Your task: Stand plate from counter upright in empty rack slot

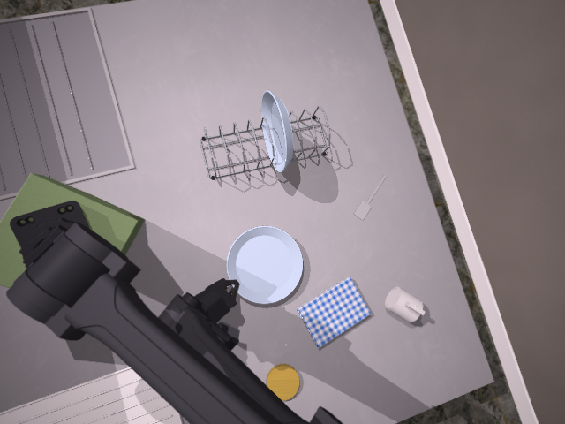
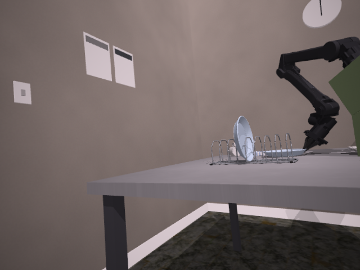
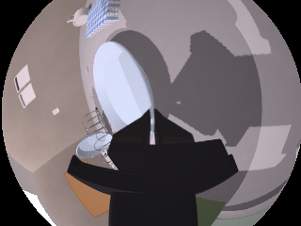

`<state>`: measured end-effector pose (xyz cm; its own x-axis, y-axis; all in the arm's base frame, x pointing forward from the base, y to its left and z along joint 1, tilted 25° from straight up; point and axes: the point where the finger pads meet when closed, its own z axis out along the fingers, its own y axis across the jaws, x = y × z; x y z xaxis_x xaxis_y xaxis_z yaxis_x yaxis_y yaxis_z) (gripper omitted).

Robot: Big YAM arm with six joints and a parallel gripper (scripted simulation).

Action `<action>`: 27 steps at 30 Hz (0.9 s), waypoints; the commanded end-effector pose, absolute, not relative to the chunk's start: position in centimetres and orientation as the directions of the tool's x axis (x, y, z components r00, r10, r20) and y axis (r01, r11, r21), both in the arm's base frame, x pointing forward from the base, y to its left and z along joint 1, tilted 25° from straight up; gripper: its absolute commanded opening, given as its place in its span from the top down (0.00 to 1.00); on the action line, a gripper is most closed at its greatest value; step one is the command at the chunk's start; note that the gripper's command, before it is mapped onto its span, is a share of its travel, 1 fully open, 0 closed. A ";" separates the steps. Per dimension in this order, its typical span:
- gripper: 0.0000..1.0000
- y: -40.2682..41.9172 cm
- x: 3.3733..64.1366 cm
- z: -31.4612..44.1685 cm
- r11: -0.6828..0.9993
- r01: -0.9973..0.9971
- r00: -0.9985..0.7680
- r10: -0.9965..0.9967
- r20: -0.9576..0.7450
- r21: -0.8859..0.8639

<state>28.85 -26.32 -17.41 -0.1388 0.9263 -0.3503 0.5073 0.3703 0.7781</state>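
Observation:
A pale blue plate point(image 1: 265, 263) point(image 2: 279, 152) point(image 3: 122, 85) lies flat on the grey counter point(image 1: 182, 68). My gripper point(image 1: 231, 287) point(image 2: 305, 148) point(image 3: 152, 141) is shut on its rim at the near left edge, low at the counter. The wire dish rack point(image 1: 228, 150) point(image 2: 273, 145) point(image 3: 94, 120) stands further back on its feet. A second pale blue plate point(image 1: 276, 130) point(image 2: 243, 138) point(image 3: 90, 146) stands upright, slightly leaning, in a slot right of the rack's middle. The slots to its left and right are empty.
A blue checked cloth point(image 1: 334, 312) point(image 3: 103, 13) lies right of the flat plate, a white mug point(image 1: 403, 305) on its side beyond it. A small spatula point(image 1: 368, 200), a yellow coaster point(image 1: 282, 382), a green board point(image 1: 68, 214) and a drainer panel point(image 1: 55, 91) are also on the counter.

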 end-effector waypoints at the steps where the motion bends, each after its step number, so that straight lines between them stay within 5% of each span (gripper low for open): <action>1: 1.00 -25.7 29.1 -17.7 0.369 0.508 -0.147 0.928 -0.343 0.778; 27: 1.00 -25.0 28.8 -16.5 0.360 0.548 -0.151 0.930 -0.335 0.755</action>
<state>28.86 -26.16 -16.76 -0.1384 0.9245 -0.3552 0.5351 0.3716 0.7586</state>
